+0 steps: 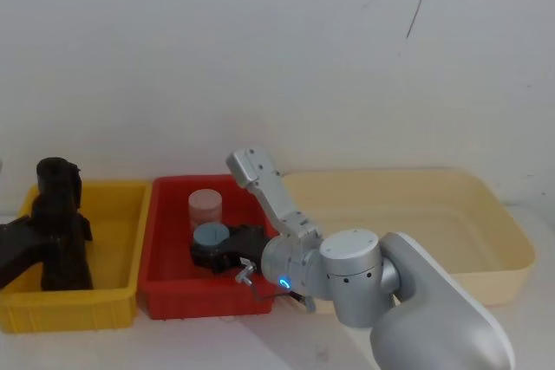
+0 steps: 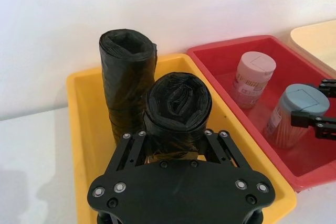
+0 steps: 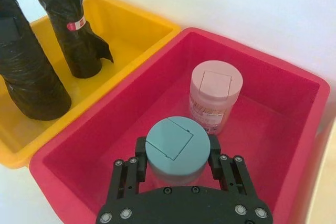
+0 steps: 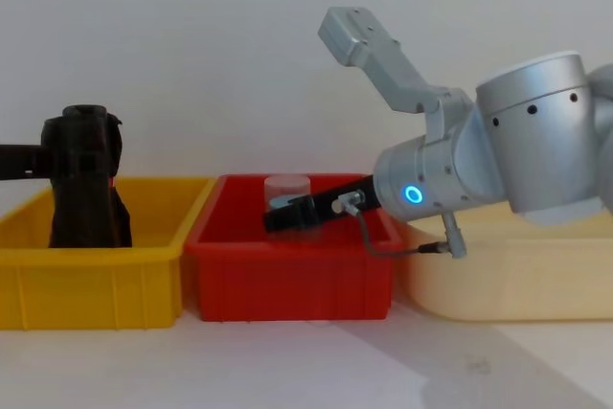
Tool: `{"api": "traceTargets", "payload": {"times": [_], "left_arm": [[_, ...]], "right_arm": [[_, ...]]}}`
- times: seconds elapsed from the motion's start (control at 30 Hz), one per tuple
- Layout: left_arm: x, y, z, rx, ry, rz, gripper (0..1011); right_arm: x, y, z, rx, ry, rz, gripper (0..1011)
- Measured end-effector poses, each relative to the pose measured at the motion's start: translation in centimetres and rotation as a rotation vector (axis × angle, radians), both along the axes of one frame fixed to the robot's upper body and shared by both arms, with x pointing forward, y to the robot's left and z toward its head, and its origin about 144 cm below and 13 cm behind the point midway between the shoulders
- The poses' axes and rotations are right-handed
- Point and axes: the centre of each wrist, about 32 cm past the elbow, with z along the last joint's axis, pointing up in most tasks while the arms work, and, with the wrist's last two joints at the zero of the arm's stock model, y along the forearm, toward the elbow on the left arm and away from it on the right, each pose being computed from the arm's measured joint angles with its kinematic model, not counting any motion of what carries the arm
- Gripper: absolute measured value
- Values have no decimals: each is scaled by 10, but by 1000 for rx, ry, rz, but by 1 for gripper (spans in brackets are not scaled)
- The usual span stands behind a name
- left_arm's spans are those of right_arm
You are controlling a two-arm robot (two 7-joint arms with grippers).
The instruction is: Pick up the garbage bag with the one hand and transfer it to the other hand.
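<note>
The garbage bag (image 2: 177,106), a black glossy roll, stands upright in the yellow bin (image 2: 79,129). My left gripper (image 2: 176,148) is shut on it, one finger on each side. In the head view the left gripper (image 1: 39,244) comes in from the left edge to the bag (image 1: 62,249). My right gripper (image 3: 176,153), on the blue-ringed arm (image 1: 347,279), is in the red bin (image 3: 252,61). It is shut on a blue-lidded jar (image 3: 176,142).
A second, taller black roll (image 2: 127,72) with a small red mark (image 3: 77,24) stands behind the bag in the yellow bin. A pink-lidded jar (image 3: 215,90) stands in the red bin beside the blue one. A cream tray (image 1: 486,240) lies to the right.
</note>
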Motion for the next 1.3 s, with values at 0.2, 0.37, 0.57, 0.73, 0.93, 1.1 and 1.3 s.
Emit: {"api": "traceTargets", "payload": {"times": [0.2, 0.37, 0.57, 0.73, 0.93, 1.1, 1.3], "left_arm": [[1, 0, 9, 7, -26, -3, 394], [3, -2, 25, 8, -69, -12, 394], [11, -6, 56, 10, -143, -50, 394], [20, -9, 77, 12, -195, -95, 394], [38, -16, 102, 13, -254, -169, 394], [55, -24, 118, 17, -293, -247, 394], [78, -35, 132, 21, -319, -339, 394]], "right_arm": [[0, -3, 7, 35, -24, -3, 663], [-1, -7, 20, 79, -60, -3, 663], [-1, -16, 42, 138, -129, -9, 663], [-1, -27, 61, 163, -189, -30, 663], [-1, -42, 81, 174, -260, -79, 663], [-2, -57, 94, 163, -306, -135, 663], [-3, -77, 102, 135, -334, -215, 663]]}}
